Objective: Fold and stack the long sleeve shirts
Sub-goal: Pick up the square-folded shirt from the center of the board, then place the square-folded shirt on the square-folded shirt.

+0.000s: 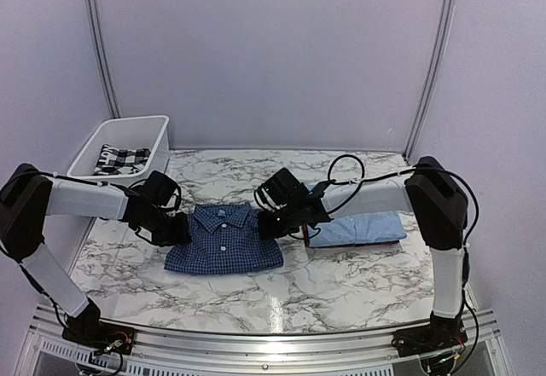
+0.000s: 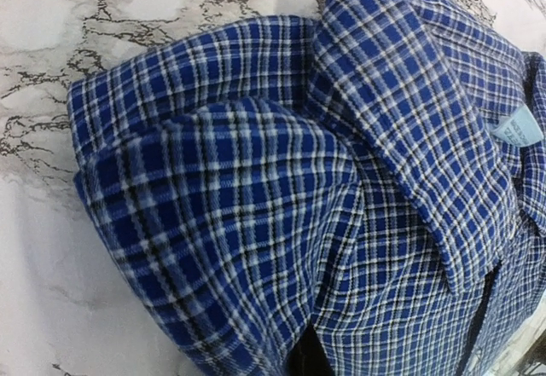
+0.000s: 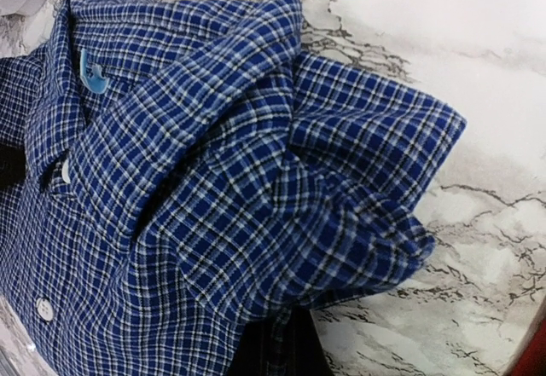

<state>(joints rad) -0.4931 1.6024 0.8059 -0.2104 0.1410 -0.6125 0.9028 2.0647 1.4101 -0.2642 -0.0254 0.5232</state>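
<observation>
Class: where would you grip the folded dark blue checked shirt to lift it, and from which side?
Take the dark blue checked shirt at its two shoulder corners, one from each side. It lies as a flat folded rectangle, collar at the far end; the tucked layers bunch thickly at the shoulders, so a pinch there likely catches them all.

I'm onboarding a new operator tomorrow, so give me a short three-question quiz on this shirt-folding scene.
1. True or false: the light blue shirt lies on top of the dark blue check shirt.
2. Where is the black-and-white checked cloth? A) in the white bin B) under the light blue shirt C) hanging on the back wall
3. How many shirts lie on the marble table?
Key: 1 false, they lie side by side; 2 A; 3 two.
</observation>
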